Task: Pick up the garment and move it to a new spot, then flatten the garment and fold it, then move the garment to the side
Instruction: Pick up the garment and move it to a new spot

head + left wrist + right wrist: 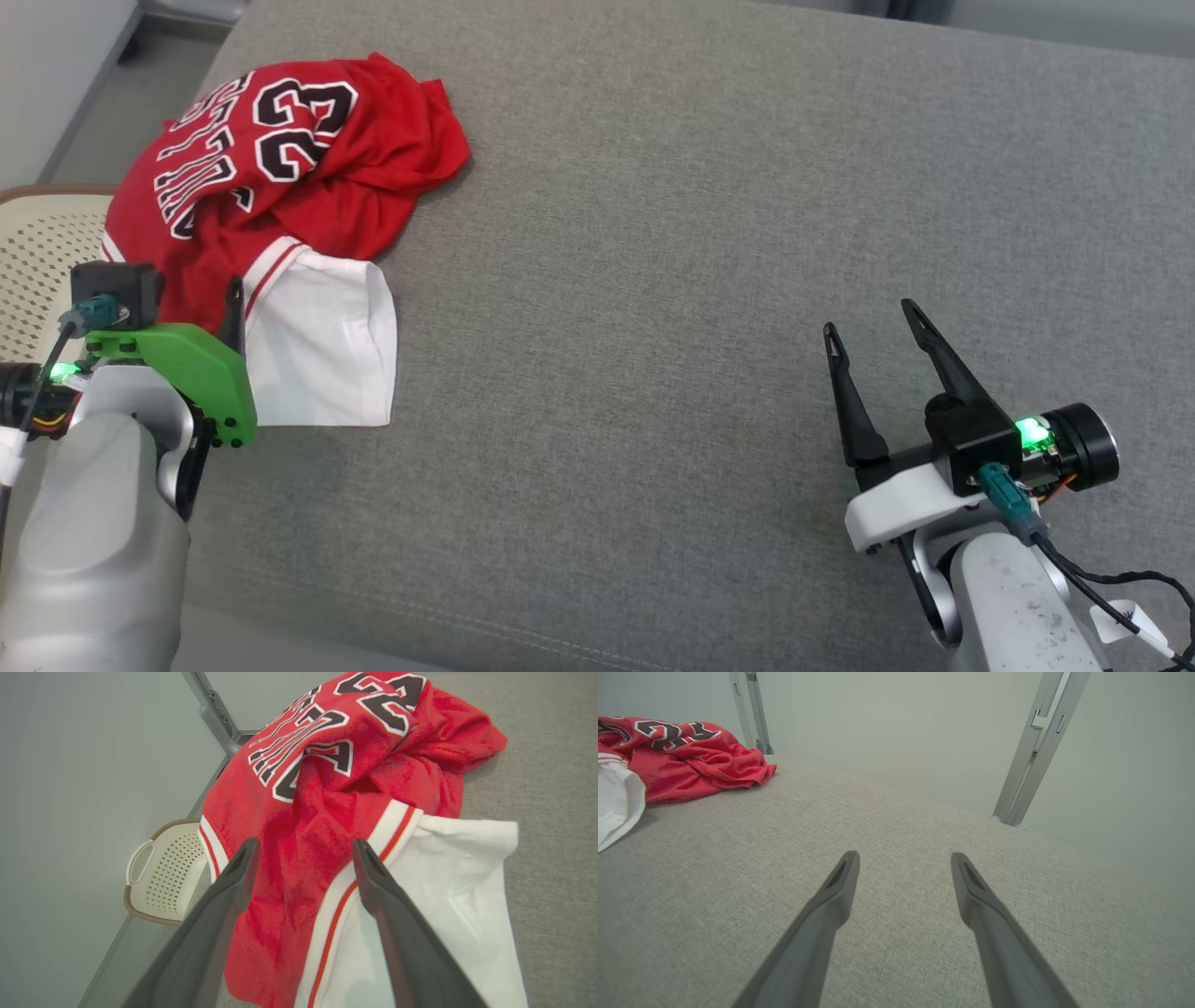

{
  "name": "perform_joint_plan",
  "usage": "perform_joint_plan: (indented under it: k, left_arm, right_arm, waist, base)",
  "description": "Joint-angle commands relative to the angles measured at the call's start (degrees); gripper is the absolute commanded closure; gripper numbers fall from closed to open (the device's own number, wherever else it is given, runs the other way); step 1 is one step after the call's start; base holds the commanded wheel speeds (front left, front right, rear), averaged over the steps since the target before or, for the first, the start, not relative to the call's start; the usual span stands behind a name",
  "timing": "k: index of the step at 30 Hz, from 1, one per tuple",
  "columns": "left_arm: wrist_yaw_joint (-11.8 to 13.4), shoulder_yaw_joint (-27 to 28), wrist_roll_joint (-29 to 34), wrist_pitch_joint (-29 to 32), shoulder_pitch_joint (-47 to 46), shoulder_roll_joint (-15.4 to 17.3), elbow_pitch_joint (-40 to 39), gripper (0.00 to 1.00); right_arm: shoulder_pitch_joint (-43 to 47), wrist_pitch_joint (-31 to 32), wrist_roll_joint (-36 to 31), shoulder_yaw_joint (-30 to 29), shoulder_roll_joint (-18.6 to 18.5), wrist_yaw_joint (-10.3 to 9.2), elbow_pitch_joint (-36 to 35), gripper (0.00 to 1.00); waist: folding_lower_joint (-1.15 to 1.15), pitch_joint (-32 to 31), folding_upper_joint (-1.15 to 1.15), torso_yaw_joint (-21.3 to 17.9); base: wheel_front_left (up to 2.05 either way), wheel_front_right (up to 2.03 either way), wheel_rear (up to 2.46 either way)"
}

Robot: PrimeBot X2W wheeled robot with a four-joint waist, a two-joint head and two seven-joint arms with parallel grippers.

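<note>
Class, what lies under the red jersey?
White fabric sticks out from under the jersey, both on the grey cushion. How far the fabric runs beneath, and anything else there, is covered.

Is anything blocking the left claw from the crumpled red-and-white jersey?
Nothing visible does. The open left claw points straight at the crumpled red-and-white jersey printed with 23, and no object lies between them.

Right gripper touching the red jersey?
Apart. Head view: the open right gripper sits far from the jersey, with bare grey cushion between them.
</note>
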Motion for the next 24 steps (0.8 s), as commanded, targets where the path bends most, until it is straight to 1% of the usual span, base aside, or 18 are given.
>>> perform_joint_plan:
  k: [1, 7, 12, 13, 14, 15, 16, 24]
  left_arm:
    - [-0.15, -1.1, -1.25, 0.69, -1.7, -0.3, 1.42, 0.0]
    - [-0.15, -4.03, -3.8, 1.45, -4.82, 1.23, 6.35, 0.0]
    - [-0.16, -4.57, -4.83, 0.56, -6.84, 2.27, 10.14, 0.0]
    - [-0.16, -4.72, -4.72, 0.15, -7.21, 2.38, 10.98, 0.06]
    - [-0.16, -4.87, -4.71, -0.2, -7.42, 2.36, 11.55, 0.5]
    - [-0.17, -4.88, -4.77, -0.89, -7.76, 2.41, 12.04, 0.73]
    - [-0.16, -4.92, -4.76, -1.43, -8.05, 2.55, 12.45, 1.0]
    - [-0.17, -7.69, -3.88, -4.6, -10.02, 4.59, 13.27, 1.0]
  right_arm:
    - [-1.06, 0.23, -0.52, -0.1, -0.2, 0.01, -0.43, 0.0]
    - [-1.97, 0.21, -0.71, 0.07, -0.2, 0.01, -0.81, 0.0]
    - [-2.32, -0.06, -0.58, -0.18, -0.19, 0.01, -0.72, 0.0]
    - [-2.32, -0.16, -0.47, -0.3, -0.19, 0.01, -0.67, 0.0]
    - [-2.27, -0.24, -0.38, -0.39, -0.19, 0.01, -0.57, 0.0]
    - [-2.26, -0.23, -0.27, -0.52, -0.19, 0.01, -0.45, 0.0]
    - [-2.26, -0.28, -0.18, -0.66, -0.19, 0.01, -0.34, 0.0]
    - [-1.16, -1.14, 1.73, -1.09, -0.19, 0.01, 1.62, 0.0]
  waist:
    - [0.0, 4.52, 0.0, -3.67]
    - [0.0, 6.64, 0.0, -5.47]
    - [0.0, 7.22, 0.0, -6.24]
    - [0.0, 7.23, 0.0, -6.33]
    - [0.0, 7.19, 0.0, -6.36]
    - [0.0, 7.09, 0.0, -6.36]
    - [0.0, 6.97, 0.0, -6.33]
    - [0.0, 3.35, 0.0, -5.04]
  base:
    - [0.0, 0.0, 0.0]
    - [0.0, 0.0, 0.0]
    - [0.0, 0.0, 0.0]
    - [0.0, 0.0, 0.0]
    - [0.0, 0.0, 0.0]
    - [0.0, 0.0, 0.0]
    - [0.0, 0.0, 0.0]
    - [0.0, 0.0, 0.0]
